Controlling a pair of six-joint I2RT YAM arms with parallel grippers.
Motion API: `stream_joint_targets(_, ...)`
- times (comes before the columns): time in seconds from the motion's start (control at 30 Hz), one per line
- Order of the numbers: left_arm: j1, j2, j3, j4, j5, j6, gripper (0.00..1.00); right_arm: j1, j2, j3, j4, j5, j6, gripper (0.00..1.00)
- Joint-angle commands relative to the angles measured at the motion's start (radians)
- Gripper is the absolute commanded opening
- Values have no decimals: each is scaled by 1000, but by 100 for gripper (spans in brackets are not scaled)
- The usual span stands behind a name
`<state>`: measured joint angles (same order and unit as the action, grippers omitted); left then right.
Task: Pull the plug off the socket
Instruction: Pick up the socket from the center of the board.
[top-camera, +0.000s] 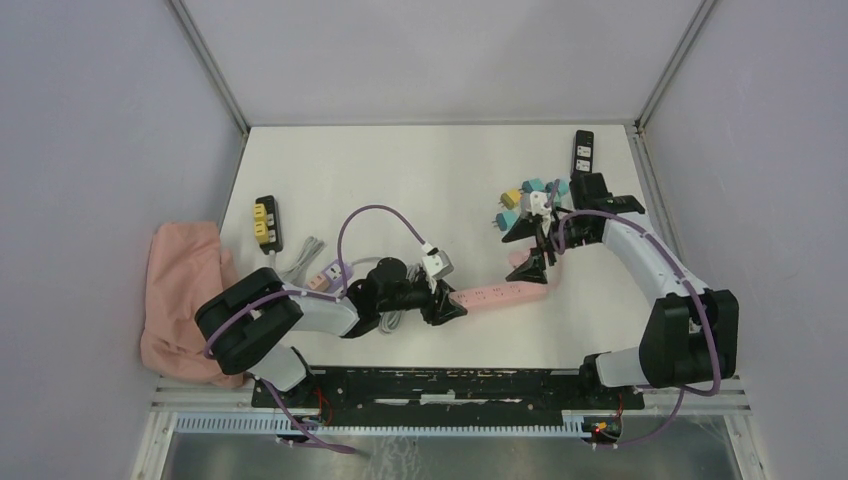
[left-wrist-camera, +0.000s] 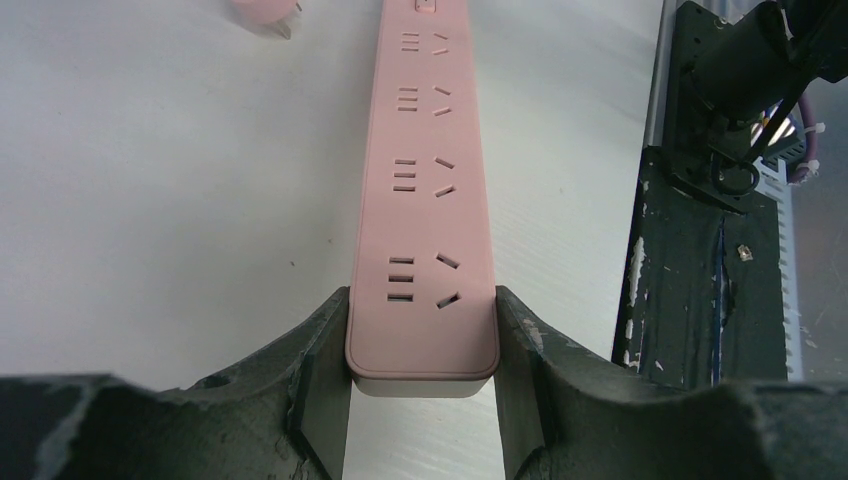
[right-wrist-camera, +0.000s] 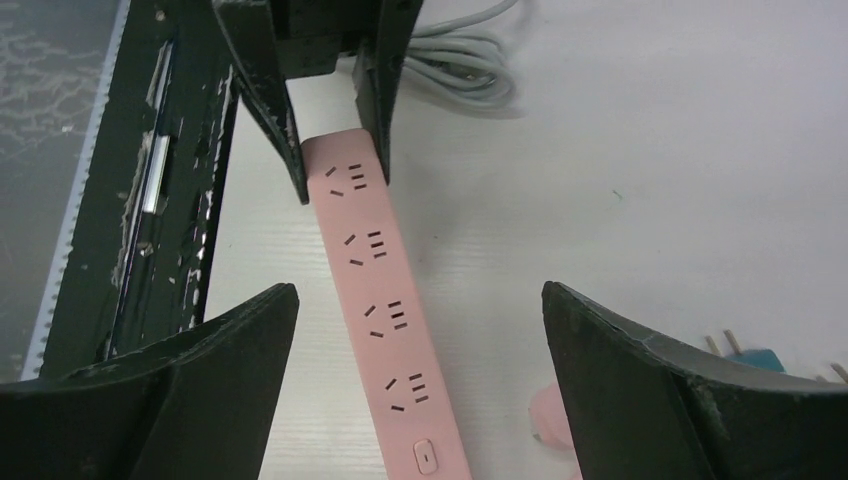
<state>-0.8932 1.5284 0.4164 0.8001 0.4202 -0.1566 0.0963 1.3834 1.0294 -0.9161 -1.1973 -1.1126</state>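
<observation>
Plug (right-wrist-camera: 547, 418) is out of the strip (left-wrist-camera: 420, 180). It lies on the table (left-wrist-camera: 150, 180) just beside the strip's switch end, and one finger of the right gripper (right-wrist-camera: 419, 290) partly hides it. I see this gripper hanging above the switch end with the fingers spread wide, and it holds nothing. The left gripper (left-wrist-camera: 421, 296) is clamped on the other end of the strip, with one finger pressed on each long side. The strip's four sockets show bare slots. Near the held end lies a coiled grey cable (right-wrist-camera: 460, 70). Beyond the switch end there is a small group of coloured plugs (top-camera: 525, 195).
</observation>
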Motion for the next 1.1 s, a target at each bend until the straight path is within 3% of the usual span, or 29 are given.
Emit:
stream_joint_targets(0.0,6,-35,51,43,5,17,3,82,30,13,-115,70,-176,99)
stream_joint_targets(0.37,5,-46,61,13,14,32,3,292,64,-40,64,307,-42,100)
stream_joint_targets(1.07,5,-52,72,5,15,36,3,377,98,-45,154,381,72,100)
